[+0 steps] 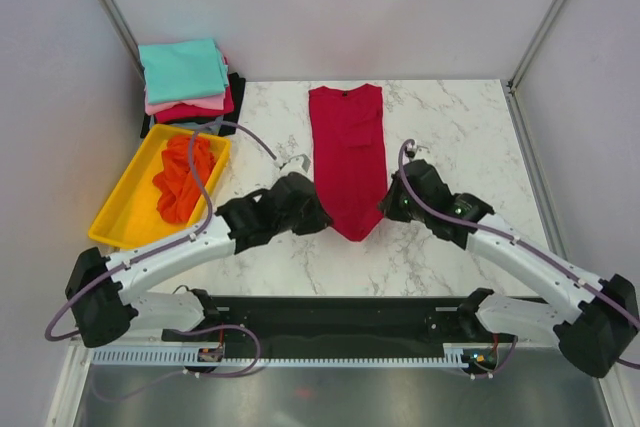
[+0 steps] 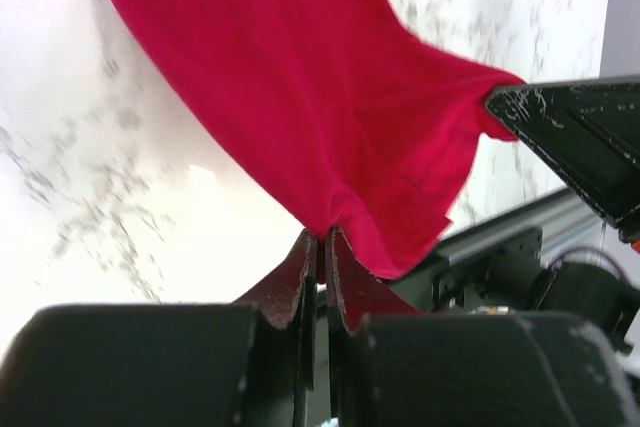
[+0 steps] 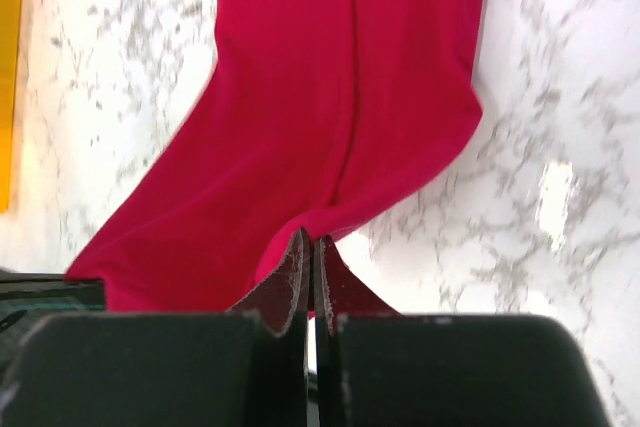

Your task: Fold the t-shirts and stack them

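crimson t-shirt [image 1: 346, 152]: soft matt cloth | table [image 1: 460, 127]: glossy marble-look | tray [image 1: 122, 209]: probably smooth plastic

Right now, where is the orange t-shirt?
In the top view, the orange t-shirt lies crumpled inside the yellow tray at the left side, beside the folded stack.

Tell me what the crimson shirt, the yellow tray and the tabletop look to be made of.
Crimson t-shirt: soft matte knit cloth, perhaps cotton jersey. It drapes and creases without shine.
Yellow tray: probably moulded plastic, smooth, with an even colour and a raised rim.
Tabletop: white with grey veins like marble and slightly glossy. Whether it is real stone or a printed laminate cannot be told.
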You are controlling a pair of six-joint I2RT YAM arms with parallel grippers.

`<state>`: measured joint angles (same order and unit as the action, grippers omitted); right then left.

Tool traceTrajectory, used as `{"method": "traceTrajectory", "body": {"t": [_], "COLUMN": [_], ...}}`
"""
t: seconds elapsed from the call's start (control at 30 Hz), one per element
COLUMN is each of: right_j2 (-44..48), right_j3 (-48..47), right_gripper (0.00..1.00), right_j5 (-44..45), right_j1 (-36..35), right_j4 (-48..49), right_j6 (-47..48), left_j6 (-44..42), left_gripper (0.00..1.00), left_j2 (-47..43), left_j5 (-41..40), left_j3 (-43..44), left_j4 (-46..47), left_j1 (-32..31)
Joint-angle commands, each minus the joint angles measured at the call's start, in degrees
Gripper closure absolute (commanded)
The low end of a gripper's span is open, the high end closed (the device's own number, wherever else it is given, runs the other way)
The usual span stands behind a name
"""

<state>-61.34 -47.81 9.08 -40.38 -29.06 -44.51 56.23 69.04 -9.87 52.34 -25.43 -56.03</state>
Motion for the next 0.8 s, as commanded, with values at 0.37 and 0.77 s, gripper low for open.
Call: {"method": "traceTrajectory", "body": {"t": [0.37,0.77], "right_j2": [-27.49,-42.01], "right_j3": [-20.64,-32.69], "right_gripper": [1.00,1.00], "right_j5": [-2.84,-5.74], "right_j1": [13.31,18.23], "right_j4": [3.92,4.19], "right_j6": [14.27,16.12], "left_j6": [-15.62,-21.16], "left_gripper": [0.98,0.98], "left_j2": [22.53,37.83], "left_j5": [9.52,14.70], "left_j3": [21.13,33.88], "left_j4": [-1.38,-1.29], "left_j1": [18.67,26.05]}}
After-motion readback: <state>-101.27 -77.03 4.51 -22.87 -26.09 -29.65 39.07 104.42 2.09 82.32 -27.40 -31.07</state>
